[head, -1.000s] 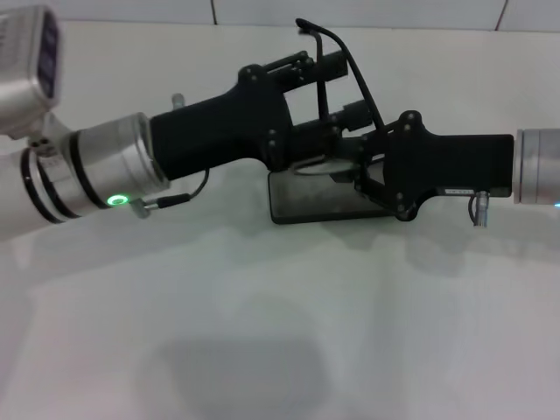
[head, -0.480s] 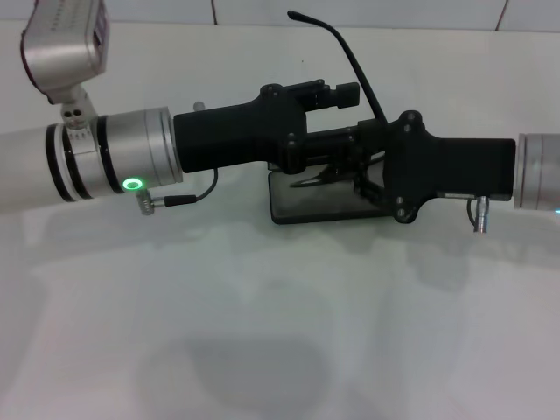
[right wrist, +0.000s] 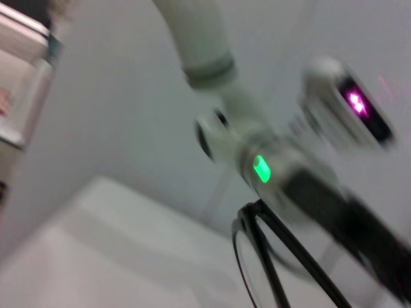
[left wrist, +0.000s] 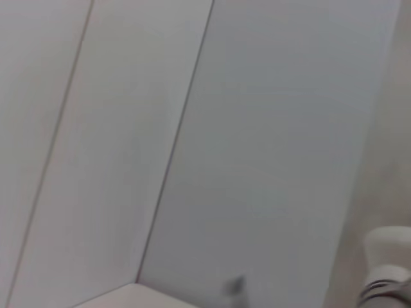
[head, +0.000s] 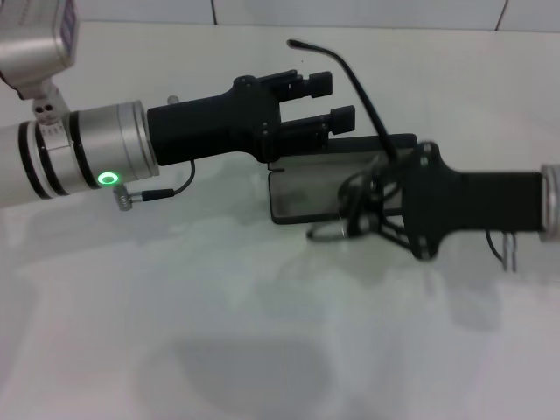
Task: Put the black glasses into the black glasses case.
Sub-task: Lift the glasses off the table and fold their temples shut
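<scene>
The black glasses (head: 353,199) hang tilted in my right gripper (head: 374,210), which is shut on their frame just over the right end of the black glasses case (head: 302,192). One slim temple arm (head: 350,79) sticks up and back. The case lies open on the table, grey lining up, lid (head: 385,144) behind. My left gripper (head: 325,101) is open and empty, just above the case's back left edge. In the right wrist view a rim of the glasses (right wrist: 257,256) shows close up, with the left arm (right wrist: 276,167) behind it.
The white table (head: 262,332) runs out to the front and both sides. A tiled wall (head: 350,10) stands behind it. The left wrist view shows mostly wall panels (left wrist: 192,128).
My left gripper has drawn back to the left. My right gripper has moved right and toward the front with the glasses, uncovering the case.
</scene>
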### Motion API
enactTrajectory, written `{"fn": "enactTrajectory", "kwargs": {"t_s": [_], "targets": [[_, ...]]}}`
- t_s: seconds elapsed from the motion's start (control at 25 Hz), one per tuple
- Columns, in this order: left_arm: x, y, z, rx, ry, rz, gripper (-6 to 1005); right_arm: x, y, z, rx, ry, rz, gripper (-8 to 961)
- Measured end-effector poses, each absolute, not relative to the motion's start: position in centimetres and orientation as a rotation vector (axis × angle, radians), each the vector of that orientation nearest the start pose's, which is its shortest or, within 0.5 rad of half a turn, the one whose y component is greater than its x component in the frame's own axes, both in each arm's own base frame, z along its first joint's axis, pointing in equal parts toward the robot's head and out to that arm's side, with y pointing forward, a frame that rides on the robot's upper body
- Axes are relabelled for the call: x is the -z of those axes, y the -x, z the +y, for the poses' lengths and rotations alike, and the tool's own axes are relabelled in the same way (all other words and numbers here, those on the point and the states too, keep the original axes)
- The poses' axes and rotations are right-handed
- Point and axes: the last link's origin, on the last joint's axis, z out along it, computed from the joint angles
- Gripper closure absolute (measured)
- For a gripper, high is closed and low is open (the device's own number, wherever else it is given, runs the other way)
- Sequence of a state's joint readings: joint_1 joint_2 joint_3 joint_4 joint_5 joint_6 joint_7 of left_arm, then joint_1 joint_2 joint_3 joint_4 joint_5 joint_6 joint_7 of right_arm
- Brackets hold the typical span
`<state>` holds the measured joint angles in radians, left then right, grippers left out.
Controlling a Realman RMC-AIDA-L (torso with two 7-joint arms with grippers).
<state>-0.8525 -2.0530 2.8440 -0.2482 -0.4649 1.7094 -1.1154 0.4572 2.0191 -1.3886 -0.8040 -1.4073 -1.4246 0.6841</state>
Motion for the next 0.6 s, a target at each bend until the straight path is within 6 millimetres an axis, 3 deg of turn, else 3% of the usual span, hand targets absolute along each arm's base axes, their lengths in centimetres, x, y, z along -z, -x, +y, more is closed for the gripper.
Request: {"fn": "enactTrajectory", "kwargs": {"t_s": [0.32,0.44,0.6], "targets": [[3.6,19.8,35.8,1.104,2.694,-0.534,310,2.4,-17.7,28.8,-1.030,2.741,-0.820,793],[3.8,19.3,35.7,1.118,2.698,-0.481,311,3.2,-17.4,29.0,-1.048,2.776,-0.790,791],[3.9,18.6,35.1,1.167,2.705,-0.373,312,3.8,-17.1,30.4,-1.085,2.796,-0.615,788]]}}
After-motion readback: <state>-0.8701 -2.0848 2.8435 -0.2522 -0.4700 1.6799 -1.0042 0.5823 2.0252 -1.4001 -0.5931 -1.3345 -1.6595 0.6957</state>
